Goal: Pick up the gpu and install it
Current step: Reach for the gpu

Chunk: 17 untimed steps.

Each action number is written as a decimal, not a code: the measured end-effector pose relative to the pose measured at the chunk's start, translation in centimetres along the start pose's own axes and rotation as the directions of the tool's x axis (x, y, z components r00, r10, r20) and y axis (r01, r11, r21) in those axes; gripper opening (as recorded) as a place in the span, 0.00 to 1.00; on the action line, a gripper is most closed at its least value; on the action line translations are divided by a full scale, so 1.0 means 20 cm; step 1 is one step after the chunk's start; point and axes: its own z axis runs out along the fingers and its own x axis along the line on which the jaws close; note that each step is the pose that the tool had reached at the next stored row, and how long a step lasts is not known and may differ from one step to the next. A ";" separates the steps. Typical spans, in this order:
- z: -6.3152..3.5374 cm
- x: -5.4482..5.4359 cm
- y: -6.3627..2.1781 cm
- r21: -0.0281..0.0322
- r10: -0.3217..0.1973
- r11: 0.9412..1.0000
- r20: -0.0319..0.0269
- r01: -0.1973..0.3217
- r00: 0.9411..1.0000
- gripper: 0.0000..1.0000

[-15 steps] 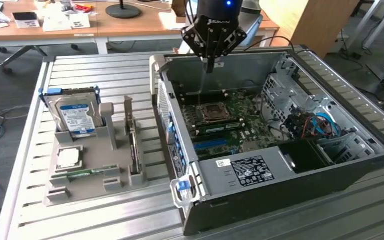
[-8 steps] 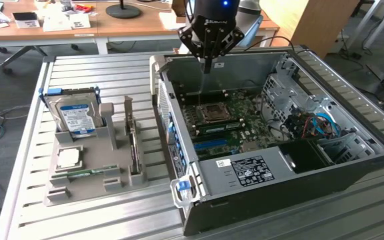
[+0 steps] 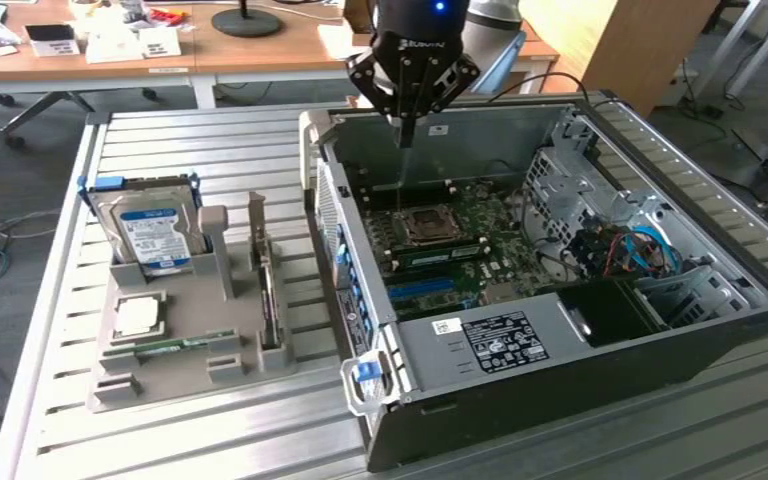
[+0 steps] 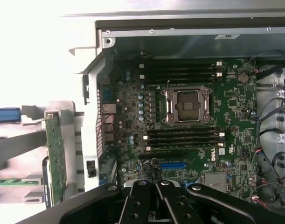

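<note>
Your gripper [image 3: 407,135] hangs clenched and empty over the open case [image 3: 558,400], while the gpu [image 3: 268,290] stands on edge in the grey holder [image 3: 177,345] beside it, so you've neither picked it up nor installed it.

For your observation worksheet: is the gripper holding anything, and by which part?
Nothing is held. The gripper is shut, empty, above the open computer case; the gpu stands in the grey holder.
</note>
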 end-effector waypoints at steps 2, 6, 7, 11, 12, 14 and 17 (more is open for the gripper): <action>0.000 0.01 -0.001 0.000 0.000 1.000 0.000 0.000 1.000 0.11; -0.001 0.04 -0.003 0.000 0.000 1.000 0.000 0.000 1.000 0.11; -0.001 0.05 -0.003 0.000 0.000 1.000 0.000 0.000 1.000 0.11; -0.001 0.07 -0.005 0.000 0.000 1.000 0.000 0.000 1.000 0.11; -0.001 0.08 -0.006 0.000 0.000 1.000 0.000 0.000 1.000 0.11; -0.001 0.09 -0.007 0.000 0.000 1.000 0.000 0.000 1.000 0.11; -0.002 0.11 -0.009 0.000 0.000 1.000 0.000 0.000 1.000 0.11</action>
